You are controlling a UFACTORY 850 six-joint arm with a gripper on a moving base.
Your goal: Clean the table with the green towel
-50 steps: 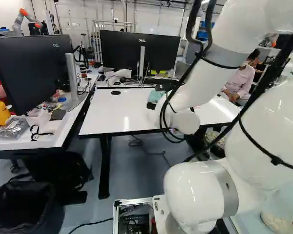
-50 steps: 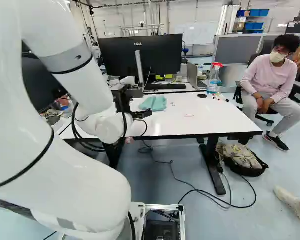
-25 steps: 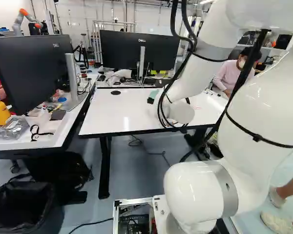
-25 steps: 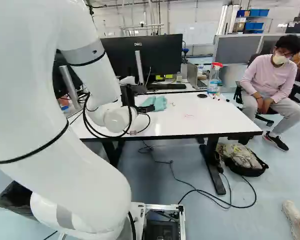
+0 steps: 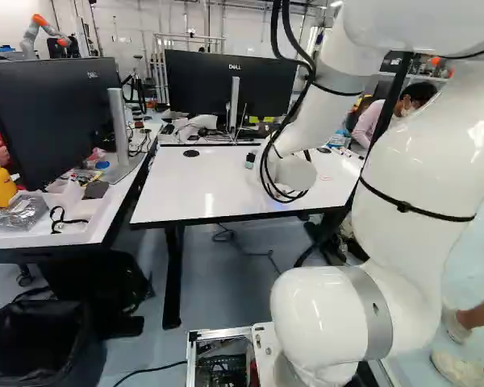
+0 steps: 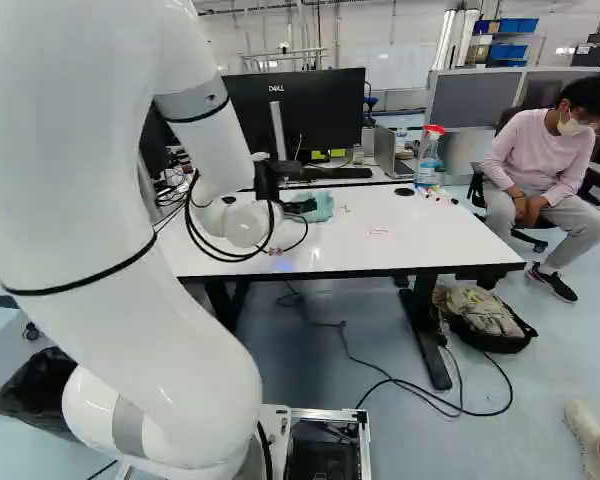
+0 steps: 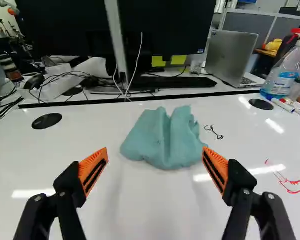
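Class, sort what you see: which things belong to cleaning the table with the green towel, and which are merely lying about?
Part of the job: green towel, table, black mark, red marks, robot's hand.

Just lying about: laptop, keyboard, marker pens; probably the spray bottle too.

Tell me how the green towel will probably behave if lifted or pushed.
The towel will probably sag and fold, since it lies in soft, rumpled creases. It looks like thin cloth, so likely light. If nudged, it may slide a little, as the table looks smooth and glossy.
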